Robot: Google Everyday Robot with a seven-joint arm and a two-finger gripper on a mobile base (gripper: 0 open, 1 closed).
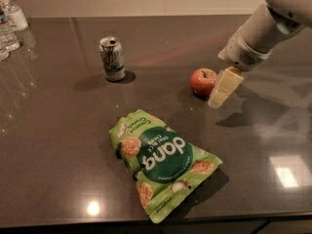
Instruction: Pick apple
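The apple (201, 81), small, round and red-orange with a short stem, sits on the dark table (58, 130) right of centre. My gripper (217, 98) hangs from the white arm that comes in from the upper right. It is just to the right of the apple, close beside it, low over the table. Whether it touches the apple is not visible.
A green soda can (112, 58) stands upright at the back left of the apple. A green chip bag (163, 162) lies flat in front, near the table's front edge. Clear water bottles (10, 23) stand at the far left corner.
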